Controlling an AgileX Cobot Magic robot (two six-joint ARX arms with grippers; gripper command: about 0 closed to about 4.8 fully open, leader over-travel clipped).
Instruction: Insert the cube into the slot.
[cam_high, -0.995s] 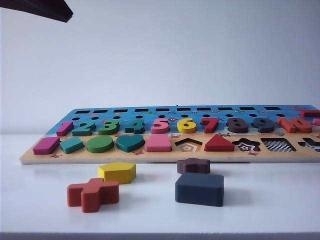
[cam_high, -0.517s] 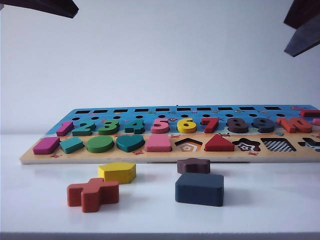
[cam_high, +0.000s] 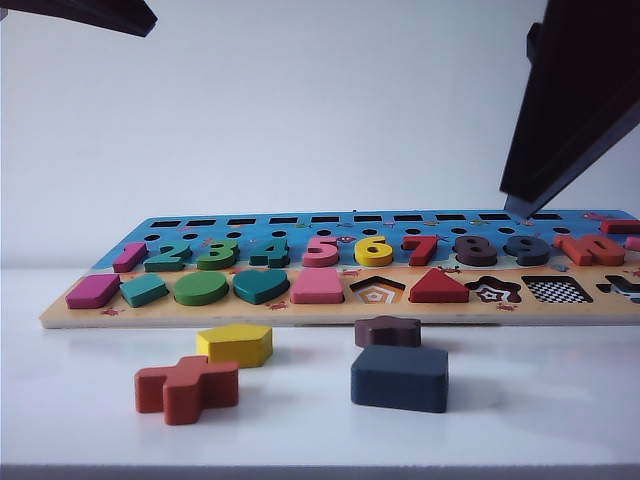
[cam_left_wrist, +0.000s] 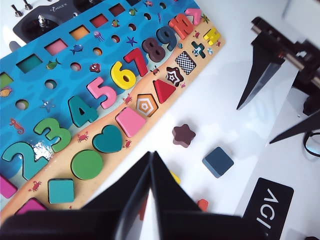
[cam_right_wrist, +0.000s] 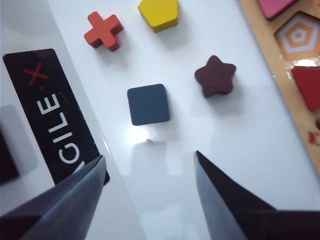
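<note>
The flat dark navy-blue square wooden cube (cam_high: 399, 378) is lying flat on the white table (cam_high: 540, 420), near the table's front edge and well in front of the long wooden puzzle board (cam_high: 330, 312). Being square, it has no real long axis; one straight side faces the table's front edge, roughly parallel with the board's front edge. Nothing is touching it.

Just behind it, closer to the board, sits the small dark brown star piece (cam_high: 387, 331). Off toward the left are the yellow pentagon block (cam_high: 235, 345) and the red cross-shaped block (cam_high: 187, 388).

The checkerboard square slot (cam_high: 557, 290) is in the board's front row near its right end, just beside the star-shaped cut-out (cam_high: 492, 290), and it's unfilled.

The right gripper (cam_right_wrist: 148, 172) hangs over the table with its two dark fingers (cam_right_wrist: 227, 200) spread wide apart, holding nothing, the cube beyond the tips. The left gripper (cam_left_wrist: 151, 159) is up high over the board's left part, fingers pressed together at the tips, nothing between them.
</note>
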